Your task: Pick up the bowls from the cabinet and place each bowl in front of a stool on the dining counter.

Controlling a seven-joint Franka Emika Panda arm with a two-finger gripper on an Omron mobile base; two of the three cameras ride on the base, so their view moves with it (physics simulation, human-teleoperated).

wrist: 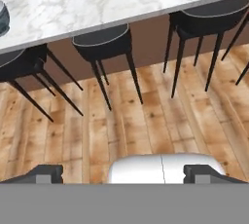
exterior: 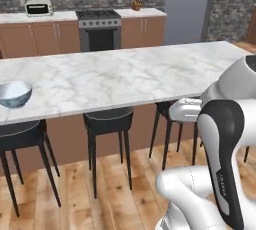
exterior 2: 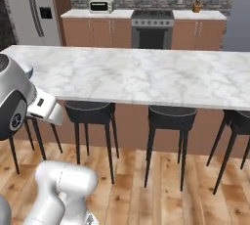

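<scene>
A deep white bowl (exterior: pixel 14 94) with a blue patterned outside stands on the long marble dining counter (exterior: pixel 125 76) near its left end, above the leftmost black stool (exterior: pixel 20 131). Its edge shows at the top left of the hand view as the bowl (wrist: pixel 2 18). My gripper (wrist: pixel 125 172) is open, with nothing between its wide-apart fingertips (wrist: pixel 48 173). It hangs in front of the counter, above the wooden floor, and looks at the stools (wrist: pixel 102 40). I cannot tell which unit on the back wall is the cabinet.
Black stools (exterior 2: pixel 172 114) stand in a row under the counter's near edge. Behind the counter (exterior 2: pixel 146 72) are a stove (exterior: pixel 99 24), a toaster oven (exterior: pixel 38 7), low brown cabinets and a steel fridge (exterior 2: pixel 29 9). Wooden floor lies between me and the stools.
</scene>
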